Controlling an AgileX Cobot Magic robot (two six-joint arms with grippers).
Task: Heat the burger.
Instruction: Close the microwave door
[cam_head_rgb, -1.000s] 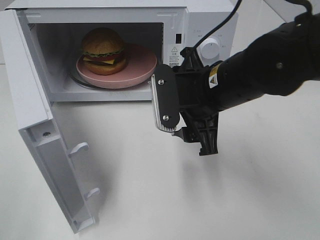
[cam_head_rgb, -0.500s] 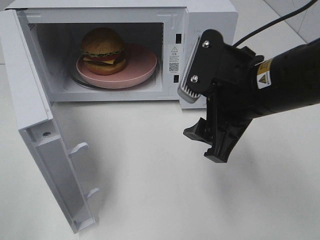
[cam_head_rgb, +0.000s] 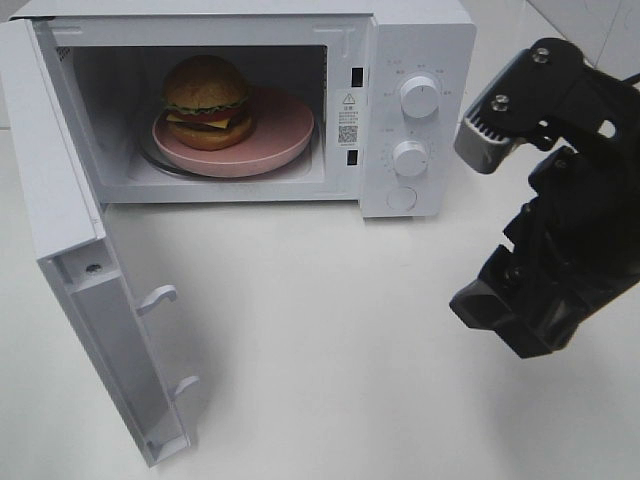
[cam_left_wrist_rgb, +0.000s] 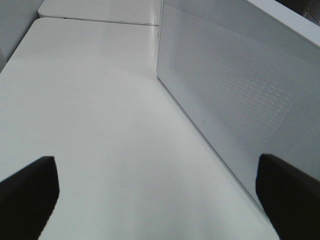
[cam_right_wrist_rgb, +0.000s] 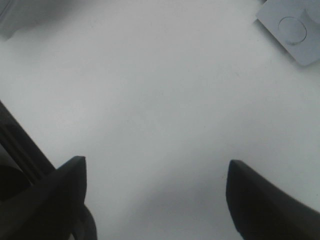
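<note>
The burger (cam_head_rgb: 207, 100), with a glossy brown bun, lettuce, tomato and cheese, sits on a round pink plate (cam_head_rgb: 287, 126) inside the white microwave (cam_head_rgb: 425, 40). The microwave's door (cam_head_rgb: 62, 215) is swung wide open to the left. My right gripper (cam_head_rgb: 500, 222) hovers over the table to the right of the control panel, open and empty; the right wrist view shows the same gripper (cam_right_wrist_rgb: 155, 195) above bare white table. My left gripper (cam_left_wrist_rgb: 160, 200) is open and empty beside the microwave's perforated side wall (cam_left_wrist_rgb: 240, 100). It does not show in the exterior view.
Two round knobs (cam_head_rgb: 418, 97) (cam_head_rgb: 410, 158) and a round button (cam_head_rgb: 401, 198) sit on the microwave's front panel. The open door reaches toward the table's front edge at the left. White table (cam_head_rgb: 320, 350) lies in front of the microwave.
My right gripper has drawn back from the front of the microwave opening to the right, past the control panel, staying open. The burger, plate and door have not moved.
</note>
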